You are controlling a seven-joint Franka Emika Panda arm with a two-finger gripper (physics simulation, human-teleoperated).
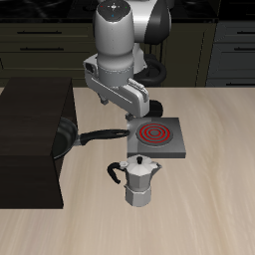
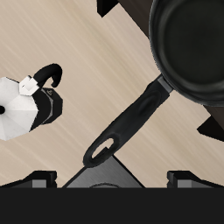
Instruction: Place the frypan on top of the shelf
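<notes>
- The frypan (image 1: 66, 137) lies at the shelf (image 1: 32, 139), its round black bowl partly inside the shelf's open side, not on the flat top.
- Its long straight handle (image 1: 103, 133) runs away from the shelf toward the grey stove (image 1: 157, 138) with the red coil.
- In the wrist view the frypan (image 2: 192, 48) shows as a glossy bowl with the handle (image 2: 129, 122) slanting out over the pale desk (image 2: 79, 52).
- The tool (image 2: 112, 178) hangs above the handle's far end, away from the shelf; its two fingers (image 2: 35, 181) stand spread apart, nothing between them.
- The silver moka pot (image 1: 140, 179) stands upright on the desk, away from the shelf and nearer the desk's front edge than the stove, apart from the pan.
- The arm (image 1: 122, 70) leans over the space between shelf and stove.
</notes>
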